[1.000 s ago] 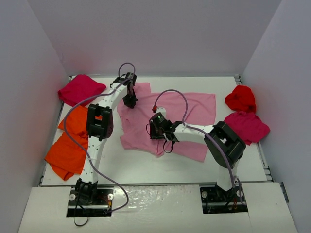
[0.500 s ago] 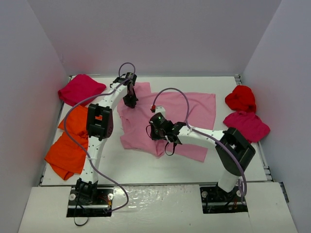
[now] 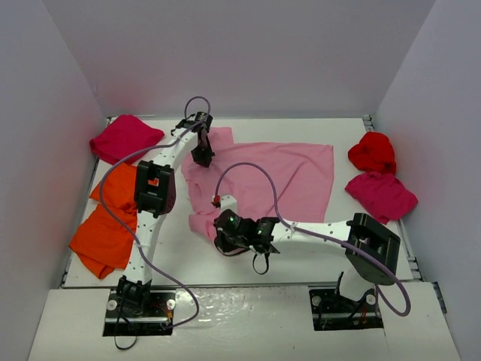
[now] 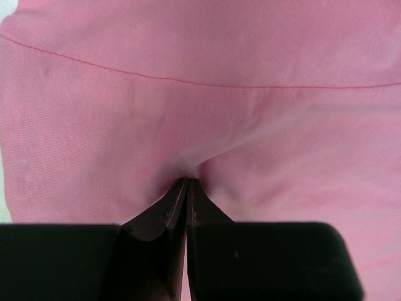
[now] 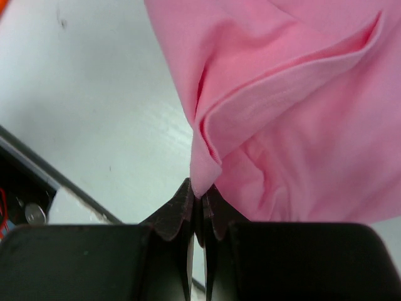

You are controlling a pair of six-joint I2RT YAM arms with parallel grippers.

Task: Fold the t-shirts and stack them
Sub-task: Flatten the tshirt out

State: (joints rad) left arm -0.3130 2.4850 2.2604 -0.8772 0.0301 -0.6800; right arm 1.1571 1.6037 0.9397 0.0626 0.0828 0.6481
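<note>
Right end effector (image 3: 222, 236): fingers fully closed on the light pink t-shirt (image 3: 289, 177). In the wrist view the jaws are pressed together with a narrow tip of doubled cloth pinched between them. The rest of the fabric runs away from the pinch over the bare counter (image 5: 94, 113). From overhead, this end effector sits at the near-left corner of the shirt, low over the counter, with its arm stretched leftward along the near side.

Left end effector (image 3: 201, 156): also fully closed, pinching the same shirt at its far-left part. In the wrist view the tips meet in a small pucker of cloth, and a stitched hem line crosses the fabric beyond the pinch.

The pink shirt lies spread in the middle of the counter. Its right portion is flat. Its left side runs between the two end effectors, and its near-left edge is drawn into a bunch at the right one.

Other shirts, all well apart from both end effectors:
- orange t-shirt (image 3: 120, 188) at the left edge, with a second orange t-shirt (image 3: 101, 241) touching it on the near side
- magenta-crimson t-shirt (image 3: 124, 137), crumpled in the far-left corner
- bright red t-shirt (image 3: 372, 153), crumpled at the right edge
- second magenta-crimson t-shirt (image 3: 379, 195), touching the red one on its near side
</note>
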